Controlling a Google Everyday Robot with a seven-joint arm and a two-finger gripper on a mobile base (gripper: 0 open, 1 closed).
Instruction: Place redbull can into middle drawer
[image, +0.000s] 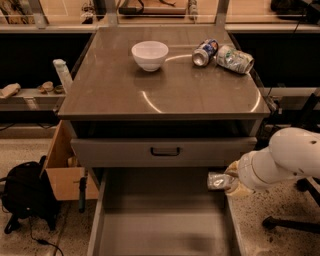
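Observation:
The middle drawer (160, 225) is pulled open below the cabinet, its wide grey floor bare. My gripper (231, 182) comes in from the right on a white arm and is shut on the redbull can (218, 180), a slim silvery can held lying sideways. The can hangs just above the drawer's right wall, near its back right corner. The gripper's fingers are partly hidden behind the can and wrist.
On the cabinet top stand a white bowl (150, 54), a short blue-red-white can (205, 52) and a fatter greenish-silver can (235, 59), both lying down. The drawer front with a black handle (165, 151) sits above. A cardboard box (67, 170) and black bag (25, 197) are left.

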